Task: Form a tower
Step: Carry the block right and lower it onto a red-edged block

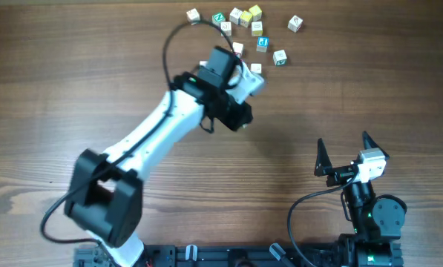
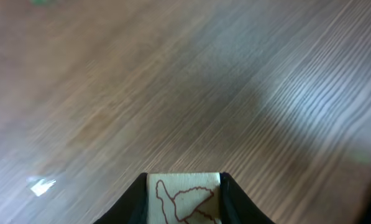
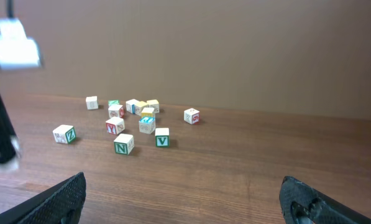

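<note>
Above the brown wooden counter (image 1: pixel 73 74) our left pincer (image 2: pixel 184 182) grips a whitish red-drawn wooden cube (image 2: pixel 184 200), just before the scattered letter cubes (image 1: pixel 257 28); the right pincer (image 1: pixel 343 144) gapes, farther off.

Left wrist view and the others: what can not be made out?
- The held cube: left wrist view, bottom edge cuts off its red drawing.
- The far cubes: right wrist view, too small to read.
- Overhead: the left arm hides the held cube.
</note>
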